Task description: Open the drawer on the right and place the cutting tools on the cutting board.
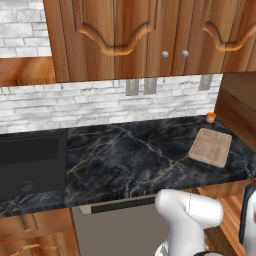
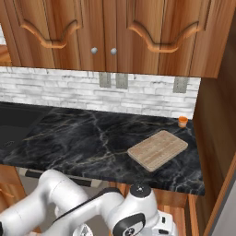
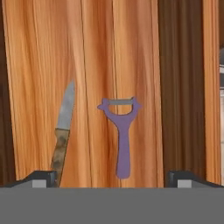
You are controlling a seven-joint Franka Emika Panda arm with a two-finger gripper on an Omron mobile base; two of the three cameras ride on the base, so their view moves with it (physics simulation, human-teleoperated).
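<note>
My gripper point(image 3: 112, 177) hangs fully open and empty over the open drawer point(image 3: 43, 65), fingertips straddling the purple peeler point(image 3: 122, 131), the knife point(image 3: 63, 127) just beside, ready for pickup.

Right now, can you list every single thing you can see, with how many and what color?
peeler: one, purple, inside the drawer, between the end effector tips
knife: one, grey blade, mottled brownish handle, left of the peeler
drawer: one, orange wood inside, open
cutting board: one, tan, right end of counter
cup: one, orange, by the wall behind the board
counter: one, black marble
sink: one, dark, left
upper cabinets: reddish-brown
end effector: one, dark tips, open
</note>
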